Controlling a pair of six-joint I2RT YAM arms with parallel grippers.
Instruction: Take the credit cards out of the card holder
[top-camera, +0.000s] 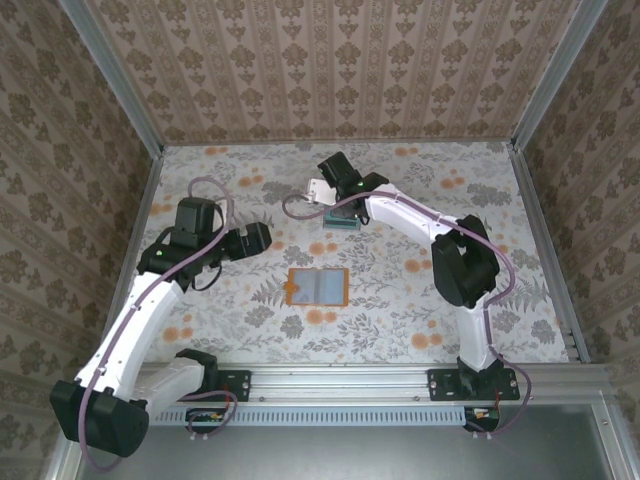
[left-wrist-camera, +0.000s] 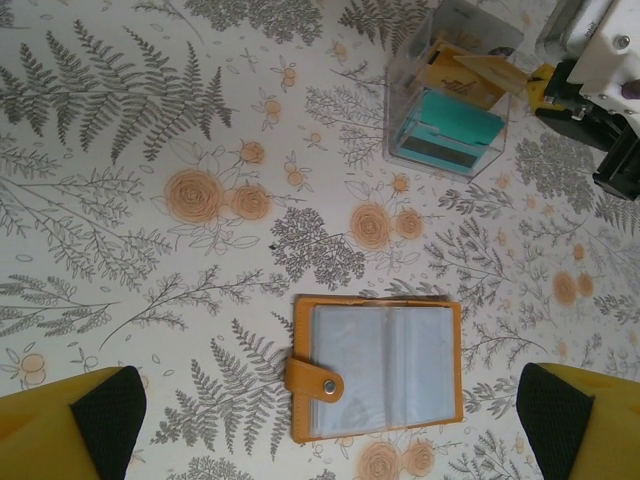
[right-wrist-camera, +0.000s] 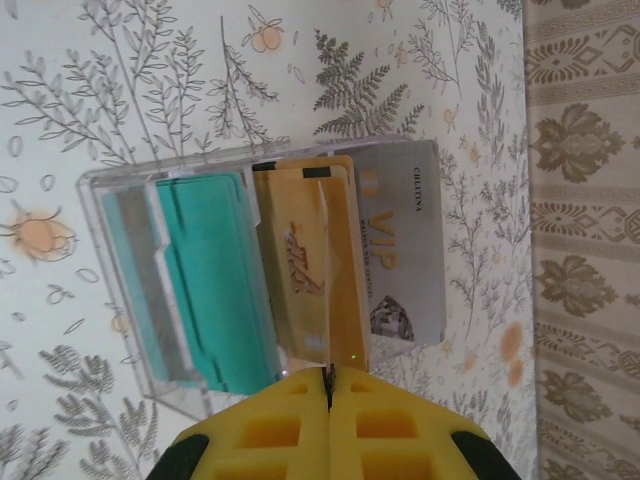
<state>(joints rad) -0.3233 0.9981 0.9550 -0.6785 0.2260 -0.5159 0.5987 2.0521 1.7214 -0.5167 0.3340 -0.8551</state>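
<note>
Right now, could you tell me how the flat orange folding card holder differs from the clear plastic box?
The card holder lies open flat, its pale blue-grey pockets looking empty; the clear box holds teal, gold and silver cards. The holder is opaque, the box see-through. Both sit on the floral table.

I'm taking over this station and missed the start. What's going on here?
The right claw is shut on an orange card, holding it over a clear box. The box contains a teal card, a silver card and another orange one. The holder lies open mid-table and its pockets look empty. The left claw hangs open near it, gripping nothing.
</note>
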